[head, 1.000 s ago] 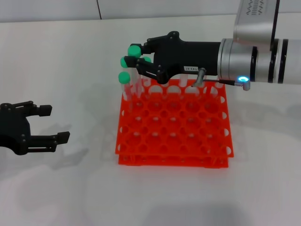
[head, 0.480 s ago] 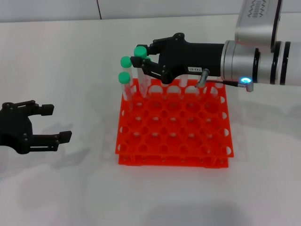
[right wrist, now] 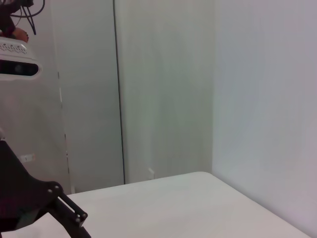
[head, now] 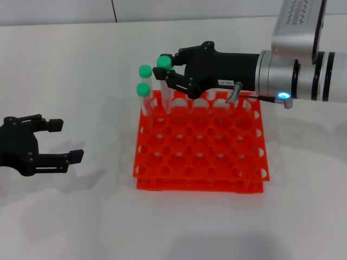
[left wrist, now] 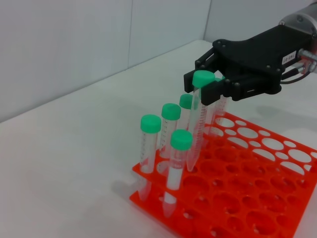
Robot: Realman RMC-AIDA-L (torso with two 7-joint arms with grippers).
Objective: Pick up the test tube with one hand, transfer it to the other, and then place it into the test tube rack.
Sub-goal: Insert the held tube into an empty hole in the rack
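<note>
My right gripper (head: 165,72), black with a white number label, is at the far left corner of the orange-red test tube rack (head: 198,184). It is shut on the test tube (head: 166,86) just under its green cap. The tube leans a little, and its lower end is just above the rack's back holes. In the left wrist view the right gripper (left wrist: 204,87) grips the test tube (left wrist: 195,126) over the rack (left wrist: 250,201). My left gripper (head: 65,141), black with no label, is open and empty low over the table, left of the rack.
Several other green-capped tubes (left wrist: 150,130) stand in the rack's far left corner holes; two show in the head view (head: 144,81). The right arm's silver-grey forearm (head: 301,76) stretches over the rack's back edge. The right wrist view shows mostly wall and table.
My right gripper has shifted a little to the right and down with the test tube, bringing it lower toward the rack's back row. The left gripper has stayed put.
</note>
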